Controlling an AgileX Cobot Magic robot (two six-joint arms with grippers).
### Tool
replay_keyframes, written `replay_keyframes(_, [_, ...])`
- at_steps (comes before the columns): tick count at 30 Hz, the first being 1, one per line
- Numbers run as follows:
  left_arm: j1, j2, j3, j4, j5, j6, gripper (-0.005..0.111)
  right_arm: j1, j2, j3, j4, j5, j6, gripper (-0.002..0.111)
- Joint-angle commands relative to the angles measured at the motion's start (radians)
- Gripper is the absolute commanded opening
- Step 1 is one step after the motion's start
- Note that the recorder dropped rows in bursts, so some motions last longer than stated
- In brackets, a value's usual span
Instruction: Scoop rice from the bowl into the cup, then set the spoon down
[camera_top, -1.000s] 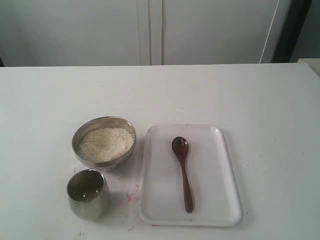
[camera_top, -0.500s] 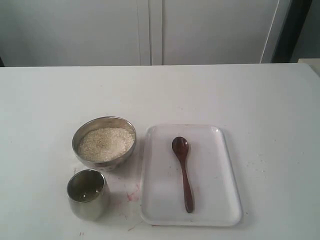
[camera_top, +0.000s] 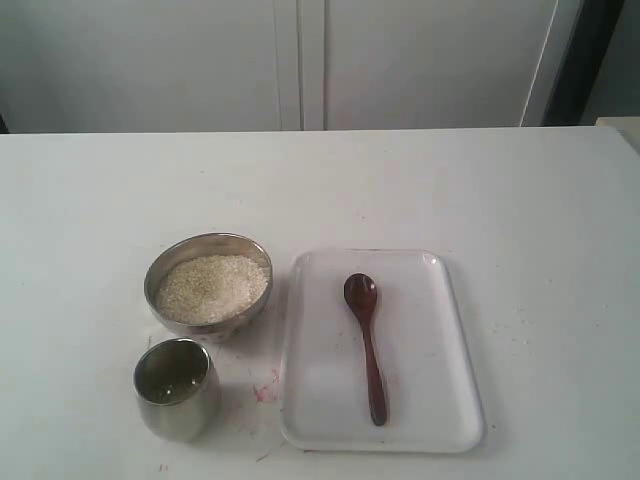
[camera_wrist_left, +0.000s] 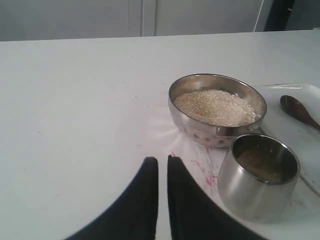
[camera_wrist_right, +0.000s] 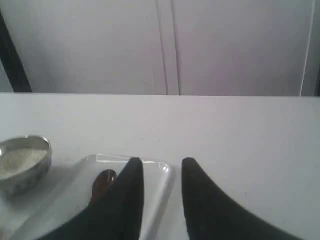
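The steel bowl (camera_top: 208, 285) holds a flat heap of off-white rice (camera_top: 211, 288) left of the middle. The steel cup (camera_top: 176, 387) stands just in front of it, near the table's front edge. A dark wooden spoon (camera_top: 366, 343) lies on a white tray (camera_top: 440, 400), scoop pointing away. Neither arm shows in the exterior view. In the left wrist view my left gripper (camera_wrist_left: 162, 161) is slightly open and empty, beside the cup (camera_wrist_left: 260, 175) and bowl (camera_wrist_left: 217, 109). In the right wrist view my right gripper (camera_wrist_right: 161, 165) is open and empty above the tray's corner (camera_wrist_right: 159, 169), with the spoon's scoop (camera_wrist_right: 103, 181) partly behind one finger.
The white table (camera_top: 500, 190) runs back to a pale cabinet wall (camera_top: 300, 60). Red scribble marks (camera_top: 265, 390) lie on the table between the cup and the tray.
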Motion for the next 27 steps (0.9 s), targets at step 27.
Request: replay_keyframes(27, [-0.007,0.001,-0.007,-0.006,-0.004,-0.001,0.014,-0.003,-0.117,0.193,0.116,0.054,-0.255,0.027])
